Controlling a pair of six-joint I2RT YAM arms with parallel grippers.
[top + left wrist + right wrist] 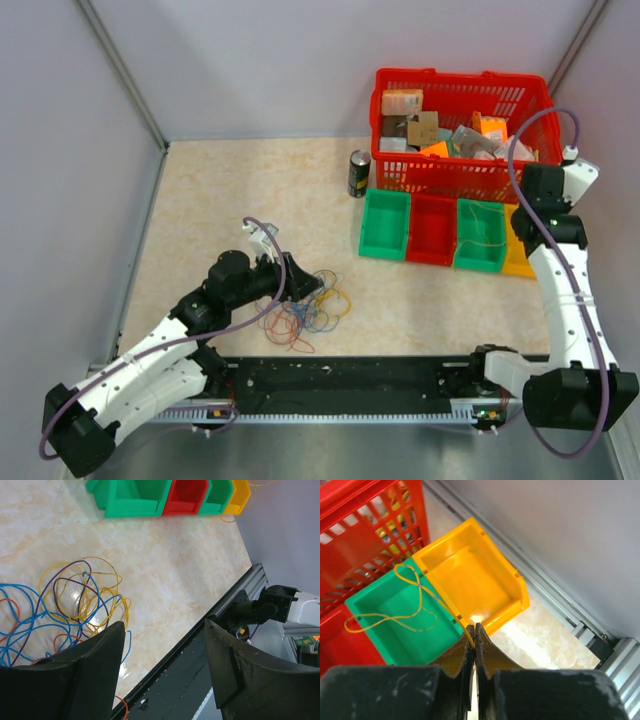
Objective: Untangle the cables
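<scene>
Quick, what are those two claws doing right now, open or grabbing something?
Left gripper: open, holding nothing.
Right gripper: shut on a yellow cable trailing into the green bin.

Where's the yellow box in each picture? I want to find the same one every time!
Top external: yellow bin far right in the bin row, partly behind the right arm.
Left wrist: yellow bin at the top edge, the row's right end.
Right wrist: yellow bin in the middle, above the right gripper, shut on a yellow cable.
Shared landmark: the green bin right beside it.
</scene>
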